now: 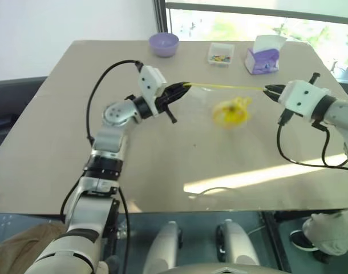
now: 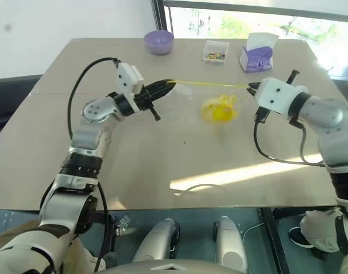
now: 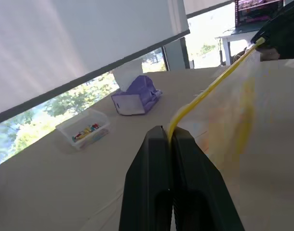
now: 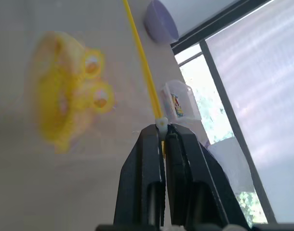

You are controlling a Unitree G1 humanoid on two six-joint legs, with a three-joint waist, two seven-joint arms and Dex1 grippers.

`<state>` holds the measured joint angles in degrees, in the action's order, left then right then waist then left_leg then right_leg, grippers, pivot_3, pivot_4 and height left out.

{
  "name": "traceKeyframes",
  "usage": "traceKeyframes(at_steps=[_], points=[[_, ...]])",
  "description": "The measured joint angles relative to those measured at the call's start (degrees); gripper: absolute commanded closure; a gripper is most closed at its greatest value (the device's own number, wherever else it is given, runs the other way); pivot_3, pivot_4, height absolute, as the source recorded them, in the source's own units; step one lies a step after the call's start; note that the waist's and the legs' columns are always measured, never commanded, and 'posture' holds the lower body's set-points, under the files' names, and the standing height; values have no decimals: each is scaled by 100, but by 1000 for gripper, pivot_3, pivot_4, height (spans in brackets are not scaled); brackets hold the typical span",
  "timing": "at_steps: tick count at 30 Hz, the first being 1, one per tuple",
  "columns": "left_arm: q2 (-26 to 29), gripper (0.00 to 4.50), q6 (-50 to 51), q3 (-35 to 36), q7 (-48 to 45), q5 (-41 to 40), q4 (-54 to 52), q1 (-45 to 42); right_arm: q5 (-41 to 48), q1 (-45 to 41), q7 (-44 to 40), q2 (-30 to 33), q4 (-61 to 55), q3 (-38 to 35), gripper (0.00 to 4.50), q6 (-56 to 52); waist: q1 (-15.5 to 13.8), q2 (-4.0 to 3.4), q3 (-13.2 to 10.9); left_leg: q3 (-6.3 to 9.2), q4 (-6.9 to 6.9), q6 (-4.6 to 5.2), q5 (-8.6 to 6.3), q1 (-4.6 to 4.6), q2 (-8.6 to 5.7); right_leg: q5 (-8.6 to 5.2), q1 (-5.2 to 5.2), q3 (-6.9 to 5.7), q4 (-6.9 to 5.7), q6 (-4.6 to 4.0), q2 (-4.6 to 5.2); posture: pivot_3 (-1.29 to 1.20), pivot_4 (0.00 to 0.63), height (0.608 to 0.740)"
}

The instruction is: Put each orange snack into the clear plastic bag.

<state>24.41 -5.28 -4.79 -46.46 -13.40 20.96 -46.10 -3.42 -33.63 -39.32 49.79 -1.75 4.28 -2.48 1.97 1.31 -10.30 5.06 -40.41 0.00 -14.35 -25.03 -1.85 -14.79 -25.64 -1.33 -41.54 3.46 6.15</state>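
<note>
The clear plastic bag (image 1: 228, 105) hangs above the bench (image 1: 60, 142), stretched between the two hands. Its yellow zip strip (image 1: 225, 87) runs as a nearly straight line from one hand to the other.

The left hand (image 1: 184, 87) is fully closed on one end of the zip strip; in the left wrist view its two black fingers (image 3: 152, 192) are pressed together with the yellow strip coming out at their tips. The right hand (image 1: 267, 89) is also fully closed, pinching the other end of the strip, and in the right wrist view the strip comes out from between its fingers (image 4: 147, 183) in the same way.

The orange snack (image 1: 231, 112) is inside the bag, hanging below the zip strip and about midway between the two hands, a little nearer to the right one. It looks blurred, so I cannot tell its surface details.

Beyond the bag, at the far edge of the bench, stand a purple bowl (image 1: 164, 44), a small clear box (image 1: 221, 55) with colourful bits, and a purple and white tissue pack (image 1: 264, 56). All three are well apart from the bag.
</note>
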Motion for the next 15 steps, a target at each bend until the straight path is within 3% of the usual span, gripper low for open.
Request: traceKeyframes(at_steps=[4, 6, 10, 14, 15], points=[[14, 4500, -435, -33, -16, 216, -99, 197, -44, 337, 158, 0, -220, -54, 4463, 34, 13, -1, 3, -2, 5, 0, 0, 0, 2, -1, -2, 3, 6, 1, 0, 0, 150, 666], [98, 4500, -633, -186, -137, 370, -333, 756, -50, 920, 214, -66, -490, -59, 4463, 2, 16, -2, 3, -4, 8, 2, -1, 1, 2, -1, -2, 6, 8, 1, 0, 0, 150, 666], [122, 4500, -822, -561, -228, 737, -478, 1801, -103, 1891, 375, -640, -531, 77, 4463, -195, 1, -2, 1, -6, -1, 3, -2, 8, 0, -1, 1, 14, -9, 1, 0, 0, 150, 666], [155, 4500, -882, -649, -251, 868, -703, 2103, -202, 2305, 465, -858, -526, 186, 4463, -278, -15, -3, 2, -7, -2, 4, -2, 21, 2, -1, 7, 16, -19, 1, -2, 0, 150, 666], [193, 3863, -846, -644, -285, 840, -761, 2149, -173, 2355, 457, -874, -598, 183, 3771, -342, -15, -3, 2, -7, -2, 4, -2, 21, 3, -1, 7, 16, -20, 1, -3, 0, 150, 666]])
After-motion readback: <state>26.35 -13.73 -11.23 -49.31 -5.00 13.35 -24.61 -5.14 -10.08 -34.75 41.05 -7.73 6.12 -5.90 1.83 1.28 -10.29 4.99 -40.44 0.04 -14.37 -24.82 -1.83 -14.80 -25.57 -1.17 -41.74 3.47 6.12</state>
